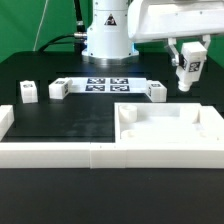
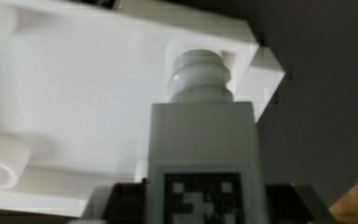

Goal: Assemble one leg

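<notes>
My gripper (image 1: 187, 70) is shut on a leg (image 1: 187, 68), a small white post with a black-and-white tag, held in the air above the far right corner of the large white tray-like piece (image 1: 170, 128). In the wrist view the leg (image 2: 204, 130) runs out from between my dark fingers (image 2: 130, 200), its round threaded tip over the tray piece (image 2: 105, 90) near a corner. Three more legs lie on the table: one at the exterior view's left (image 1: 27, 92), one beside the marker board's left end (image 1: 57, 88) and one at its right end (image 1: 156, 92).
The marker board (image 1: 106, 84) lies flat at the back, in front of the arm's base (image 1: 107, 35). A long white wall (image 1: 50, 153) runs across the middle of the table, with a side piece (image 1: 5, 120) at the exterior view's left. A round peg (image 2: 2, 160) shows on the tray piece.
</notes>
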### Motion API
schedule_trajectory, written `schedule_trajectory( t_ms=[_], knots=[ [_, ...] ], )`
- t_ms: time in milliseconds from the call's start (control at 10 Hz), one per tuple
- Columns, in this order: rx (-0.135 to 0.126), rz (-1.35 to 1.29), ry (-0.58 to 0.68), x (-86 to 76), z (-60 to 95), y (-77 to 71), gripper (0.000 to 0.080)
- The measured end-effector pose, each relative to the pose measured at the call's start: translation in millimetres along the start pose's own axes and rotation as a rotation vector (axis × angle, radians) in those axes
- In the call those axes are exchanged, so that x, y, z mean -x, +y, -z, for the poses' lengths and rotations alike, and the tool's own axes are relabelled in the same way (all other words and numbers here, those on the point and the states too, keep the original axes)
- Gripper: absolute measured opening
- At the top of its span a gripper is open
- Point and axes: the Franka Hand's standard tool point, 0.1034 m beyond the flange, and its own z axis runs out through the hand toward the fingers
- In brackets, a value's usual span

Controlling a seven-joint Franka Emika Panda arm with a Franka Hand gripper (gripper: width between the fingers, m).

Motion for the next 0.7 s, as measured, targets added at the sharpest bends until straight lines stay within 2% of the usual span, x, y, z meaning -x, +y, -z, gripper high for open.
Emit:
schedule_trajectory(
  t_ms=[100,200,300,400,700],
  knots=[
    [0.015,0.013,0.092,-13.2,-5.8,7.1,0.0284],
    [0.032,0.026,0.172,-18.8,-12.3,14.1,0.0284],
    [0.03,0.023,0.145,-16.1,-23.9,18.2,0.0284],
    [0.022,0.026,0.133,-31.7,-26.6,15.6,0.0284],
    [0.015,0.026,0.155,-54.3,-30.2,12.8,0.0284]
  ],
)
